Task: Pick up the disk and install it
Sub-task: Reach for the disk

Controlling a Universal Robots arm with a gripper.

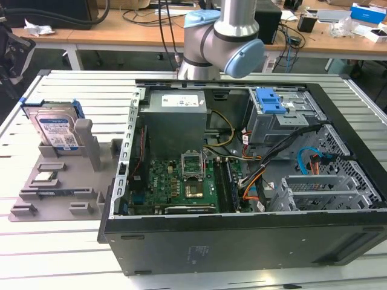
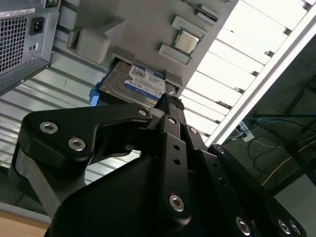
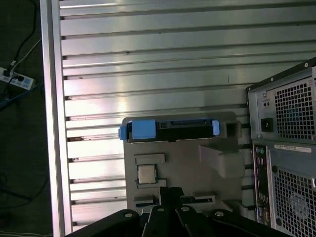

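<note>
Exterior view.
- Table (image 1: 72, 90): ribbed silver metal slats, spanning the frame.
- Computer case (image 1: 242, 241): black, lying open on the table, centre to the exterior view's right. Inside are a green circuit board (image 1: 181, 181), a grey power unit (image 1: 175, 115) and a grey drive cage (image 1: 272, 103) with a blue latch.
- Tray (image 1: 60, 187): grey moulded holder on the table, just beside the case at the exterior view's left.
- Disk (image 1: 55, 130): standing on edge in a slot at the tray's far end, label facing the camera, blue bracket around it.
- Chip (image 1: 45, 177): small and square, flat in a tray pocket, nearer the camera than the disk.
- Arm (image 1: 221, 42): grey and pale blue, upper centre of the frame, behind the case.
- Room: wooden desks (image 1: 121, 33) with cables along the top of the frame.

Second wrist view.
- Gripper (image 2: 169, 101): black, fingers pressed together on nothing, tip close to the disk (image 2: 140, 84) but not touching it.
- The disk sits in the tray (image 2: 143, 19), with the chip (image 2: 186, 42) beyond it.
- Dark floor with loose cables (image 2: 256, 148) past the table edge.

First wrist view.
- Gripper (image 3: 170, 191): over the tray (image 3: 197, 173), beside the chip (image 3: 144, 174).
- Disk (image 3: 168, 129): seen edge-on in its slot, blue bracket showing.
- The vented rear of the case (image 3: 286, 148) adjoins the tray.
- Power strip (image 3: 15, 79): on the dark floor beyond the table (image 3: 148, 49).
</note>
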